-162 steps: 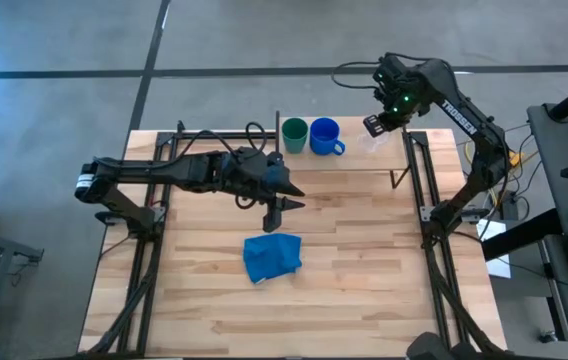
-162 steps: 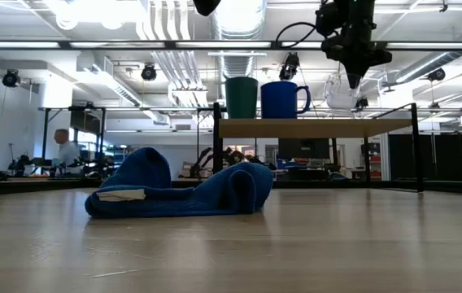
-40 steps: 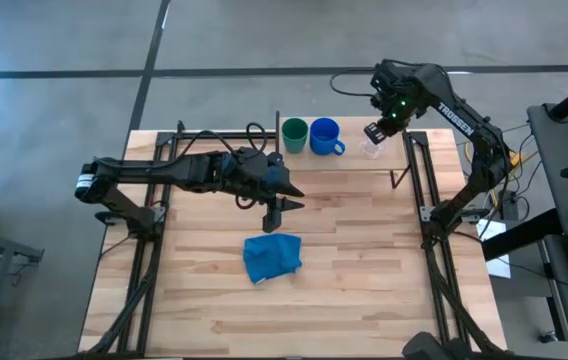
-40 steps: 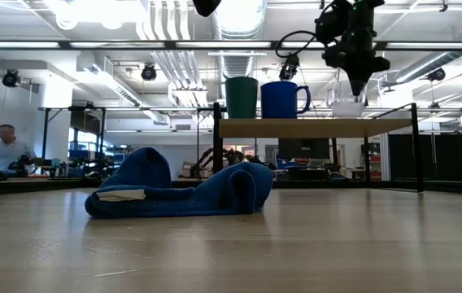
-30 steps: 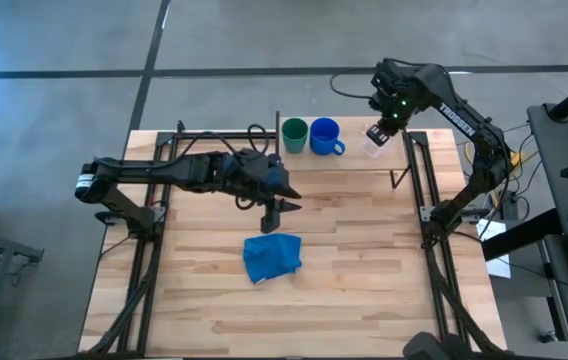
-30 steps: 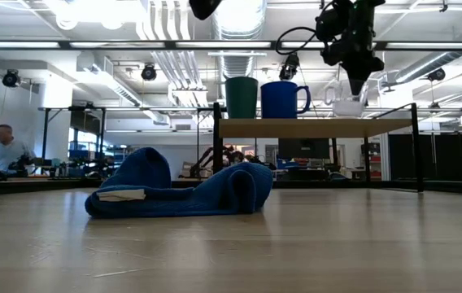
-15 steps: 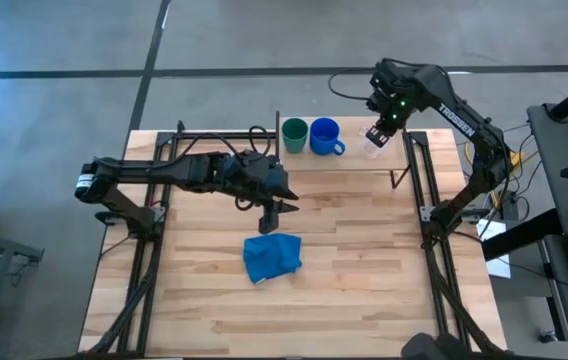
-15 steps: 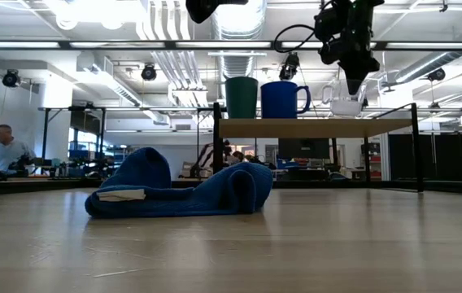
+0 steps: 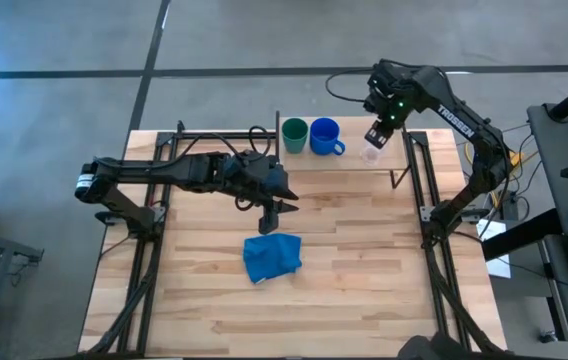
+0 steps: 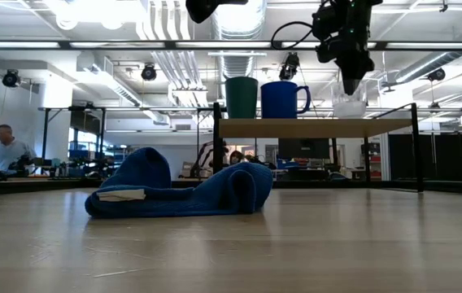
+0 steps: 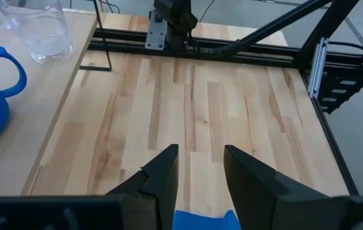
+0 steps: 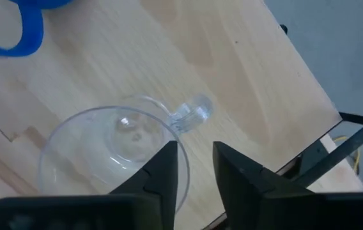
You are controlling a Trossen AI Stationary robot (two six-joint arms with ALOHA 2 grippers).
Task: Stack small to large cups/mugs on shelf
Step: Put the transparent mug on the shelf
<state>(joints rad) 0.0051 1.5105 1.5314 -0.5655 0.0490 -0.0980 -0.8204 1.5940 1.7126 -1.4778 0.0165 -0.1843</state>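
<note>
1. Up at the top centre of the overhead view the shelf (image 9: 349, 160) carries a row: the green cup (image 9: 294, 132) on the left, the blue mug (image 9: 325, 136) just beside it, and the glass (image 9: 371, 153) toward the right end.
2. The right gripper (image 9: 376, 135) sits directly over that glass. In its own wrist view the two fingers (image 12: 162, 167) are narrowly apart, with the glass rim beneath the gap between them and a finger overlapping the rim.
3. In the low view the glass (image 10: 348, 107) looks to stand on the shelf board, upper right of frame, with the gripper tip right at its rim. Whether the fingers are pinching the wall or just clear of it, I cannot tell.
4. My read: this is the setting-down of the last and largest vessel.
5. The next move calls for a clean let-go and a straight lift, so the rim is not dragged and the glass does not tip toward the mug.
6. The left gripper (image 9: 269, 211) waits mid-table above the blue cloth (image 9: 272, 256), fingers narrowly parted on nothing.
</note>
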